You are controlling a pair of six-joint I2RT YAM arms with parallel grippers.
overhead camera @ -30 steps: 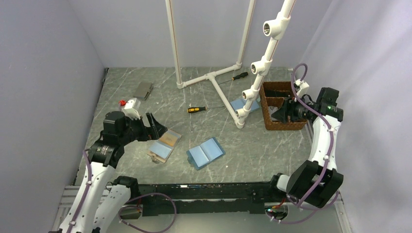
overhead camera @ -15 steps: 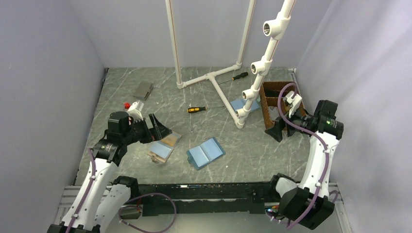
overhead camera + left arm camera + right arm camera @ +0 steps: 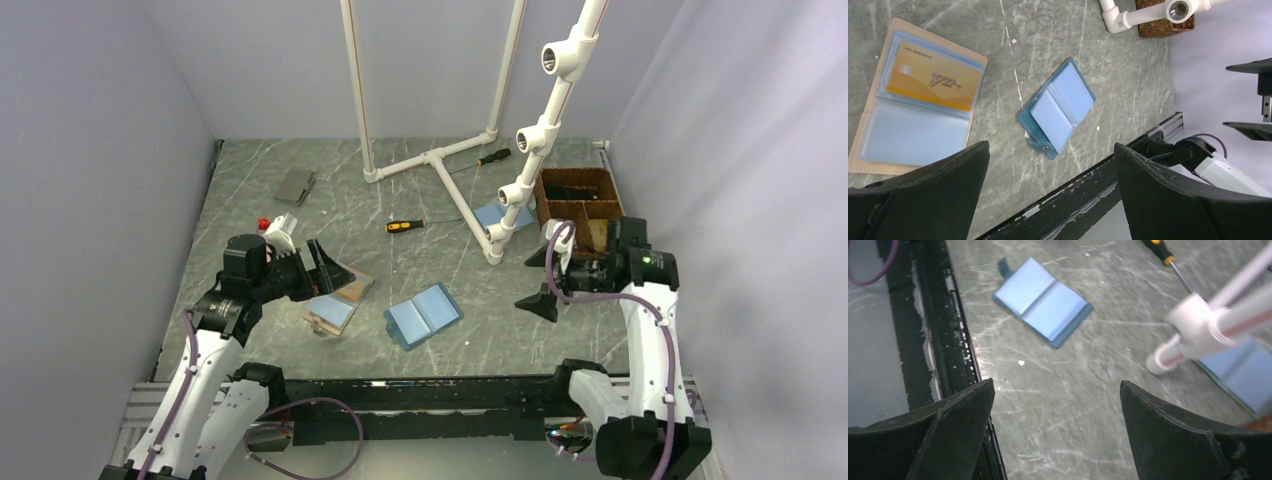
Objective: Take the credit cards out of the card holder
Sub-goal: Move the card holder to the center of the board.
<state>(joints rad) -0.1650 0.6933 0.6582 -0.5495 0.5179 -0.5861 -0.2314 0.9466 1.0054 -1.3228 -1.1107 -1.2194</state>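
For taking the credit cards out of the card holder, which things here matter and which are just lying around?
Job: tan card holder, lying open; gold card in its sleeve.
Lying about: light-blue bifold; grey wallet; yellow-handled screwdriver; second screwdriver; basket; white pipe frame.

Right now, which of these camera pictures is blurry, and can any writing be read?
Right wrist view: blurry; the white pipe fitting and screwdriver are smeared, the light-blue wallet soft-edged. Left wrist view: sharp; the gold card in the card holder reads VIP. Top view: even light, only faint shadows on the table.
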